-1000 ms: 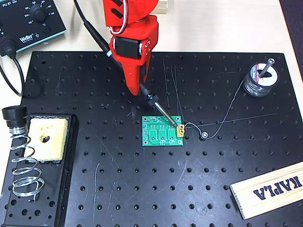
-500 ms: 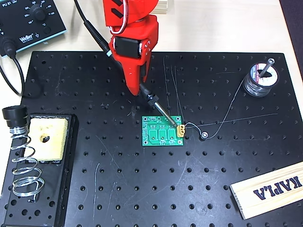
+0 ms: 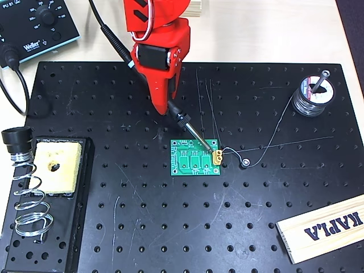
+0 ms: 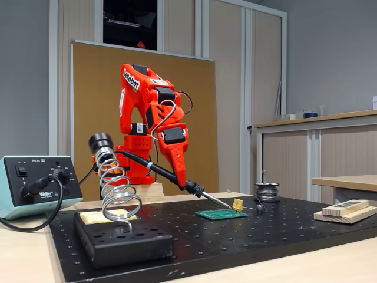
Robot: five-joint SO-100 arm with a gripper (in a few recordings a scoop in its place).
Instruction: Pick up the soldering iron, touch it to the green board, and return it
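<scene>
My red gripper (image 3: 166, 107) (image 4: 179, 178) is shut on the soldering iron (image 3: 183, 120) (image 4: 194, 189), a slim black wand with a silver tip and a black cable running up to the top left. The iron slants down to the right. Its tip rests at the yellow connector on the right edge of the green board (image 3: 195, 158) (image 4: 221, 214). The board lies flat near the middle of the black perforated plate (image 3: 142, 227).
A black stand with a yellow sponge (image 3: 57, 166) and a silver spiral holder (image 3: 27, 199) (image 4: 118, 188) sits at the left. The Weller station (image 3: 34, 25) is at top left, a solder spool (image 3: 311, 95) with loose wire at right, a wooden block (image 3: 324, 227) at bottom right.
</scene>
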